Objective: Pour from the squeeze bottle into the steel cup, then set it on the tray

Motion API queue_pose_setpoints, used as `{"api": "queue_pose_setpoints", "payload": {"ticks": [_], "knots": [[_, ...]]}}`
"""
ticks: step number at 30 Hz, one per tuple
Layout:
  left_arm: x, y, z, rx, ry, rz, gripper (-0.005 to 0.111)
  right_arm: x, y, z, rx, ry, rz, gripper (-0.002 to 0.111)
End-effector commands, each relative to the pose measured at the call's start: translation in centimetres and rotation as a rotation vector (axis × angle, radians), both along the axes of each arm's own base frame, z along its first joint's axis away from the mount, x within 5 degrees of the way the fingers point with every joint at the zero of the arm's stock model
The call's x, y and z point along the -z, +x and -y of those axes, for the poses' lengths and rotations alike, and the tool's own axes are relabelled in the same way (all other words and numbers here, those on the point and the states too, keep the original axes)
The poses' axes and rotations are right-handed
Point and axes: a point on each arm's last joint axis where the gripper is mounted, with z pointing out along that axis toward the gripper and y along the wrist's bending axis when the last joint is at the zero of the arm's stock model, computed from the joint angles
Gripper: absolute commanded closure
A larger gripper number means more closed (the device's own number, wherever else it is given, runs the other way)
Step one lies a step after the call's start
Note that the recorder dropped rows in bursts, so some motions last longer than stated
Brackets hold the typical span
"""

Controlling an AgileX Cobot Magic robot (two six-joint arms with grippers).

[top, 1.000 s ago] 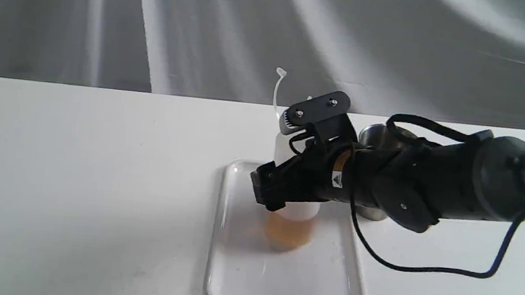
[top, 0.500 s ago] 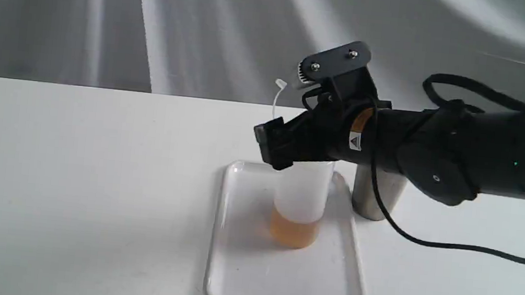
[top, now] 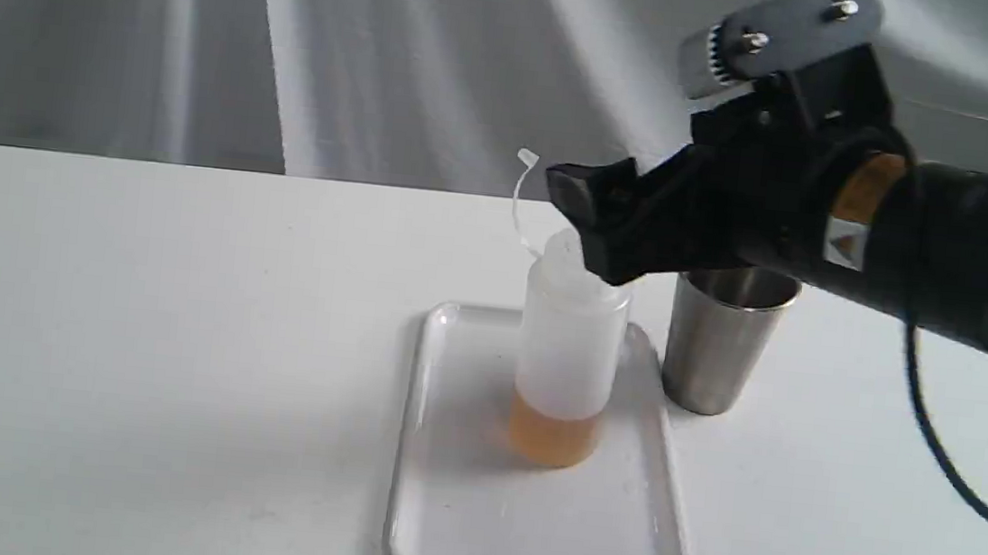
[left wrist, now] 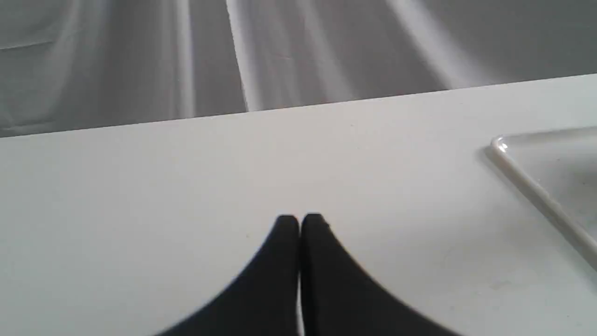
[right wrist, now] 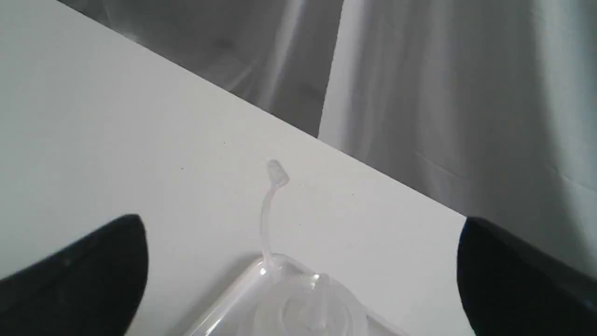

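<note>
One move looks left, as I judge it: getting the right gripper (top: 591,228) clear of the squeeze bottle (top: 568,357) without disturbing it.

In the exterior view the bottle stands upright on the tray (top: 469,538), in its far half and a little toward the right edge, with amber liquid low inside. The gripper hangs just above the bottle's shoulder, in front of the nozzle, and clasps nothing. The steel cup (top: 719,344) stands on the table (top: 136,325) just beside the tray's far right corner, beneath the arm; what it holds cannot be seen. The cap strap (top: 519,191) curls up from the bottle's neck on the left.

In the left wrist view the left gripper (left wrist: 300,223) has its fingers pressed together on nothing, over bare table and apart from the tray's corner.

In the right wrist view the right fingers (right wrist: 93,270) are spread wide. The bottle's top lies below and between them, touching neither, and the strap rises in the gap.

The gripper would do best to rise straight until the fingertips pass the strap's cap, then draw back high over the cup. A sideways swing could snag the strap, tip the bottle or knock the cup.
</note>
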Motion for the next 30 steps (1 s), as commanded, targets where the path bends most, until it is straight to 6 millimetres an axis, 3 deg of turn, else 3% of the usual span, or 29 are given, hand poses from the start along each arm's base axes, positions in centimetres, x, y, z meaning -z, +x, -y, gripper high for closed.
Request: {"api": "queue_pose_setpoints", "payload": {"ticks": [1,6,10,14,18,21,30], "knots": [[0.1,0.0,0.0,0.006,-0.004,0.005,0.107,-1.6,-3.8,1.3,0.006,0.034,0.051,0.023],[0.1,0.0,0.0,0.005,-0.006,0.005,0.107,-2.7,-9.5,3.2,0.014,0.084,0.128,0.043],[0.1,0.0,0.0,0.005,-0.006,0.005,0.107,-3.3,-13.5,4.6,0.012,0.114,0.214,0.072],[0.1,0.0,0.0,0.005,-0.006,0.005,0.107,-2.9,-16.9,5.7,0.018,0.178,0.27,0.108],[0.1,0.0,0.0,0.006,-0.003,0.005,0.107,-2.2,-18.9,6.5,0.048,0.293,0.251,0.108],[0.1,0.0,0.0,0.006,-0.003,0.005,0.107,-1.5,-19.9,7.4,0.111,0.269,0.188,0.108],[0.1,0.0,0.0,0.005,-0.007,0.005,0.107,0.4,-20.4,8.5,0.226,0.156,0.014,0.108]]}}
